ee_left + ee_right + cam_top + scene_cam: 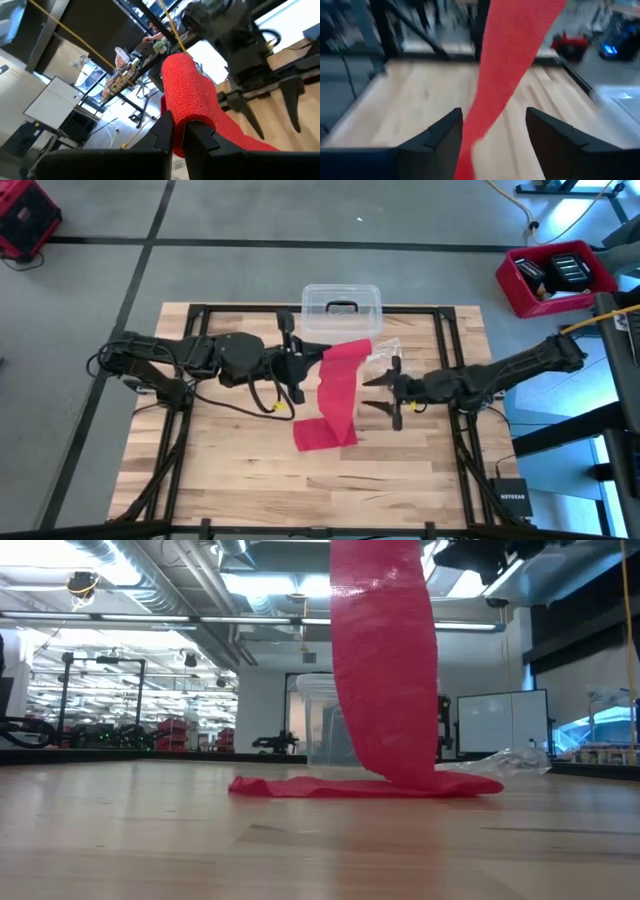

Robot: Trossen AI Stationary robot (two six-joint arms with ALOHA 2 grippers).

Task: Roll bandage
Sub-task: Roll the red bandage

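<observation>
On the pale wood table [230,470], under a workshop ceiling of pipes and lights, we are seeing the left gripper [303,362] pinching the upper end of the bandage [338,390] between closed fingers. The red strip is hanging down from it, its lower end lying folded on the boards. Just beside it, our right gripper [385,394] is standing open, fingers apart, holding nothing.

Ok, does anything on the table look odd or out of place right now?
Nothing looks damaged or spilled. The bandage is mostly unrolled: the left tool pinches its raised end, and the rest hangs down and trails folded on the table. A crinkled clear wrapper lies loose beside it.
</observation>
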